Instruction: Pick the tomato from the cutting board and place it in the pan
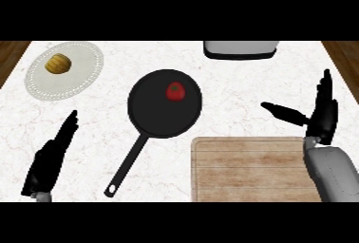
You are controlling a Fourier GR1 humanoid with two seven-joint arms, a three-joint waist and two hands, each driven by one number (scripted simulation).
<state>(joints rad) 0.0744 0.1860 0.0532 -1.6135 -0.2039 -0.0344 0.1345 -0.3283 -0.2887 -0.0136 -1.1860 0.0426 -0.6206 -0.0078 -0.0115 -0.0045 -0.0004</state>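
Observation:
A red tomato (175,91) lies inside the black pan (151,114), in its upper right part. The pan's long handle runs down to the lower left. To the pan's lower right sits the wooden cutting board (249,168), with nothing on it. My right hand (321,114) hovers open above the board's upper right corner, fingers straight and pointing up, thumb spread to the left. It holds nothing. At the lower left my left hand (51,159) rests open on the counter, fingers straight.
A white plate (42,85) at the upper left carries a yellowish round food item (58,63). A grey appliance (240,49) stands at the counter's far edge. Dark wooden floor shows past the counter's left and right edges.

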